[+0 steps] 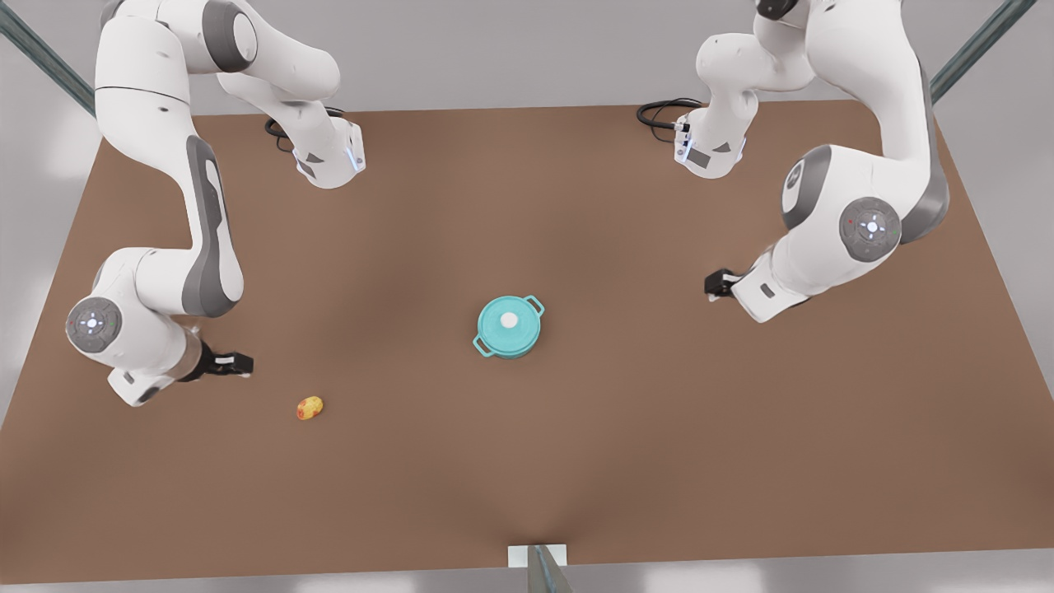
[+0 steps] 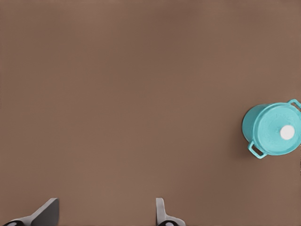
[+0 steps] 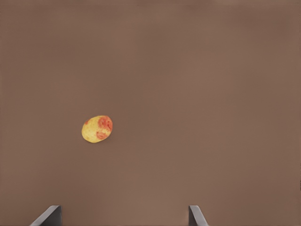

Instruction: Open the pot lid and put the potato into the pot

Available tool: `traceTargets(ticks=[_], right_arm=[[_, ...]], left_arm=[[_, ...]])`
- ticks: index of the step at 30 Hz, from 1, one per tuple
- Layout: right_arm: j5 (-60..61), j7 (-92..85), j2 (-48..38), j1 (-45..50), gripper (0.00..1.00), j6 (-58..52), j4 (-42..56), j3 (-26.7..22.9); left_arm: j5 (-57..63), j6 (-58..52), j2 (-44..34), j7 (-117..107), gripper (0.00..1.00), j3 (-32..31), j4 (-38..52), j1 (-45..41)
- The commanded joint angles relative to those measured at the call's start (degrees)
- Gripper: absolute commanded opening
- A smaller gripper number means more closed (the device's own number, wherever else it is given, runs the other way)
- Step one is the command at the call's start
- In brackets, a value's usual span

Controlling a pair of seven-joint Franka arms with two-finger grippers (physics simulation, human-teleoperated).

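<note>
Brown table (image 1: 527,461) spread across the front view, bare apart from the task things. Two white arms reached in from the far corners.

The right wrist view looked down on the potato, so the right gripper (image 1: 235,363) was the one on the front view's left, hovering just beside the potato with fingers (image 3: 49,215) spread apart, holding nothing. The left wrist view looked at the pot, so the left gripper (image 1: 715,285) was the one on the front view's right, hanging well apart from the pot, fingers (image 2: 47,213) likewise spread and empty.

Pot (image 1: 508,328) sat near the table centre, upright, loop handles on opposite sides. Pot lid (image 1: 509,323) lay flat on top, closed, white knob (image 1: 509,319) at its centre. Potato (image 1: 310,408) lay on the table toward the front view's left, well apart from the pot.

Judgement: no step started yet, both arms looked staged at the start. First move likely the left gripper travelling over the knob, descending, pinching it and lifting the lid clear to one side. The right gripper would then need to drop onto the potato; small rounded target, could roll if pinched off-centre.
</note>
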Motion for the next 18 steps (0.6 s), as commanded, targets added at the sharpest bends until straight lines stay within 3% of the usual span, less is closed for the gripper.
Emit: traceTargets(ticks=[1,3,4,7,10,11,15,18], right_arm=[[0.2,-1.7,0.0,-0.7,1.00,9.4,0.1,-0.1],[0.4,-1.8,0.0,-2.4,1.00,8.1,0.5,-0.6],[0.5,-1.7,-0.1,-5.4,1.00,2.2,0.7,-1.4],[5.5,0.4,-2.5,-8.7,1.00,1.9,0.6,-1.6],[7.9,33.0,0.3,-5.9,1.00,2.9,0.7,-0.3],[9.2,36.7,1.3,-5.5,1.00,3.6,0.6,-0.3],[8.8,42.7,5.3,-0.1,1.00,10.3,0.0,-0.2],[9.4,44.9,5.8,2.4,1.00,22.1,-8.2,-0.2]], left_arm=[[-0.2,7.8,-0.4,-3.6,1.00,-0.2,-0.4,-0.2],[0.1,7.8,-0.1,-3.1,1.00,-0.5,0.0,-0.7],[0.7,8.5,0.6,-4.0,1.00,-0.6,-0.2,-4.9],[2.2,10.7,7.4,-31.3,1.00,-0.7,3.4,-20.4],[5.9,17.9,14.3,-45.6,1.00,-0.6,5.7,-27.7],[8.4,17.6,19.9,-51.8,1.00,-0.6,11.4,-30.2],[10.6,24.3,28.2,-61.2,1.00,-0.3,14.1,-35.2],[12.9,25.2,31.1,-70.3,1.00,0.0,16.4,-38.3]])
